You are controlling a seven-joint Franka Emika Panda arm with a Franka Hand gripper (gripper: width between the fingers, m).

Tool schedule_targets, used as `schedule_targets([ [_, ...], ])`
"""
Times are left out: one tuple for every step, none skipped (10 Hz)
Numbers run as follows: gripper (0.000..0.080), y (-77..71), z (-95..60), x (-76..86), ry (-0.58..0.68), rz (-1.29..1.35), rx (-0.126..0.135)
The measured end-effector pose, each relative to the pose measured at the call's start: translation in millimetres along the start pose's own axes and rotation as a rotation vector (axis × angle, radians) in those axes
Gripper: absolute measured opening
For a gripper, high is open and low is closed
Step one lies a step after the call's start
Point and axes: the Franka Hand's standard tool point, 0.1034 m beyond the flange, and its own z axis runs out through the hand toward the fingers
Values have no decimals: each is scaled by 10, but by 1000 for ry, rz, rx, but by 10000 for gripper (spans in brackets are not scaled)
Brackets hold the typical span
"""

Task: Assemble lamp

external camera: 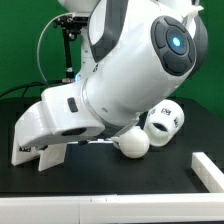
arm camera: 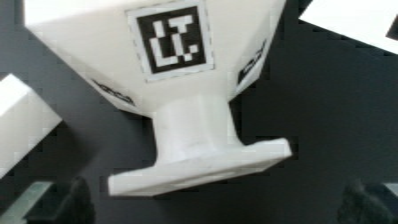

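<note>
White plastic fills my wrist view: the lamp base (arm camera: pixel 192 125) lies on the black table (external camera: pixel 100 190), its tagged angular body at the far end and its narrow neck running towards the camera into a flat flange. The gripper (arm camera: pixel 210 200) is spread wide. Its two dark fingers (arm camera: pixel 43 200) show at the frame's corners, one on either side of the flange. Bare table shows between each finger and the flange's ends, so I read no contact and nothing held. A pale slab (arm camera: pixel 15 110) is cut off by the frame edge close beside the base; I cannot tell what it is.

In the exterior view the arm (external camera: pixel 130 70) leans low over the exterior view's left half of the table and hides most of the base. The bulb (external camera: pixel 133 142) sits on the table just to the exterior view's right of the wrist. The shade (external camera: pixel 166 120) lies tipped just beyond it, and I cannot tell if they touch. A white bar (external camera: pixel 205 170) lies near the front corner on the exterior view's right, well apart from the bulb. A long white bar runs along the front edge.
</note>
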Motion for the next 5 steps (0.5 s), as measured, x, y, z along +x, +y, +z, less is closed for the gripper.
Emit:
schedule_targets([
  [698,-5,0,3,0,-1,0],
  [698,4,18,0,-2,-10,-3],
  [698,31,95,-16,-10,-45,-16],
  [698,26,143,-33,-15,-54,-20],
  [698,29,179,-38,-10,-69,-30],
])
